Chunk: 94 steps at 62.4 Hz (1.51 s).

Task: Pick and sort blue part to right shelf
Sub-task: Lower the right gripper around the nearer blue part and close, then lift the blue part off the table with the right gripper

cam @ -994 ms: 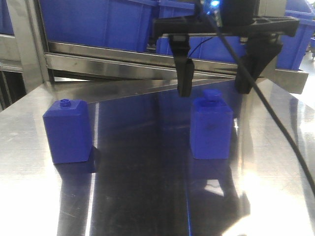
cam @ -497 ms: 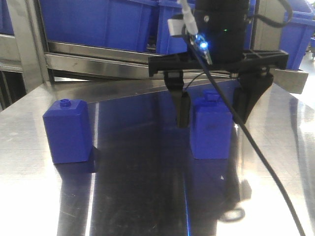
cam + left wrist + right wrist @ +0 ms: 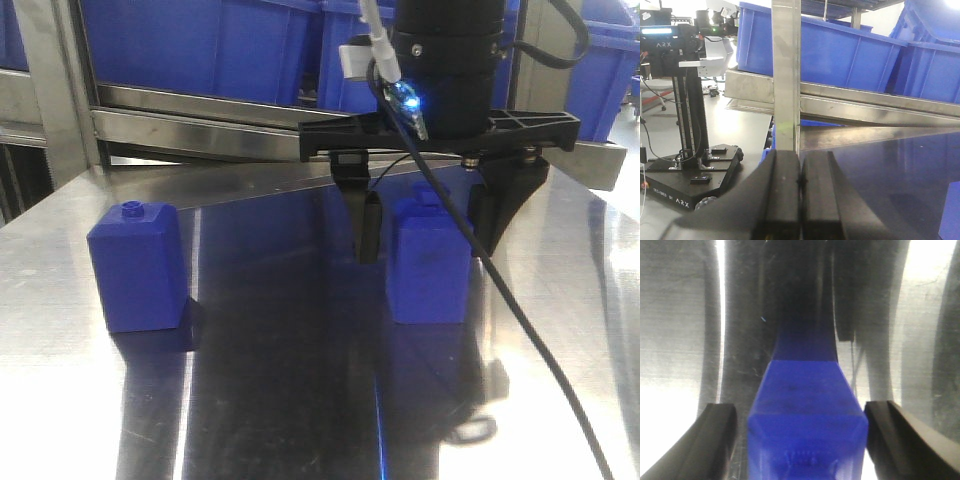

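Evidently the step in hand is the grasp. The right arm's black gripper (image 3: 427, 248) hangs over the small dark-blue bottle-shaped plastic block (image 3: 430, 275) with the chunky squarish cap, its fingers spread and straddling the body, one on each side. In the right wrist view the pads (image 3: 715, 440) sit just beside the block's flanks; whether either one touches it I cannot tell. The block stands upright on the shiny stainless-steel table (image 3: 280, 400), right of centre, well apart from the blue block with the small round stud (image 3: 138, 268) at the left. The left gripper (image 3: 800, 195) has its fingers pressed together on nothing. Next, I judge, the spread fingers must close squarely on the body. The arm must then lift it clear and carry it to the right shelf.
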Available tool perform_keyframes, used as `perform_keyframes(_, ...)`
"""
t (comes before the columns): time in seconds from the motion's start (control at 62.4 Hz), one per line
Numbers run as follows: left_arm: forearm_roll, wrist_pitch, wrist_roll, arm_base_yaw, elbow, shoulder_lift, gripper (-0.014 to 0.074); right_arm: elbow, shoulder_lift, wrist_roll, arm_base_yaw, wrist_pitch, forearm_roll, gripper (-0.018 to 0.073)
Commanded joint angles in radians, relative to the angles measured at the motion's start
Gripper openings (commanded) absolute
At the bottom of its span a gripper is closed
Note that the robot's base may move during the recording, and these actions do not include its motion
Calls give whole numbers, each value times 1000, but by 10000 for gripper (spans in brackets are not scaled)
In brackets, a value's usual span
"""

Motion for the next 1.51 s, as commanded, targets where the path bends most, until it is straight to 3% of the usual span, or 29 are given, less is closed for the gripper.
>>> perform_keyframes(0.0,-8,-80,-5,0,23,-20,136,-21,-46,4,-1,-15,-6,585)
perform_keyframes(0.224,-8,-80,-5,0,23,-20,136,-21,-46,-2,-1,-7,-6,581)
perform_keyframes(0.481,-8,-80,-5,0,23,-20,135,-21,-46,-3,-1,-5,-7,388)
perform_keyframes(0.737,-8,-80,-5,0,23,-20,135,-21,-116,-6,-2,-17,-16,385)
perform_keyframes(0.866,-8,-80,-5,0,23,-20,136,10,-225,-78,-8,-74,-58,385)
perform_keyframes(0.978,-8,-80,-5,0,23,-20,135,127,-340,-203,-38,-195,-59,385)
perform_keyframes(1.09,-8,-80,-5,0,23,-20,136,275,-461,-351,-100,-343,-28,385)
perform_keyframes(1.266,-8,-80,-5,0,23,-20,136,525,-676,-559,-263,-586,67,385)
perform_keyframes(1.491,-8,-80,-5,0,23,-20,135,761,-923,-575,-482,-815,67,385)
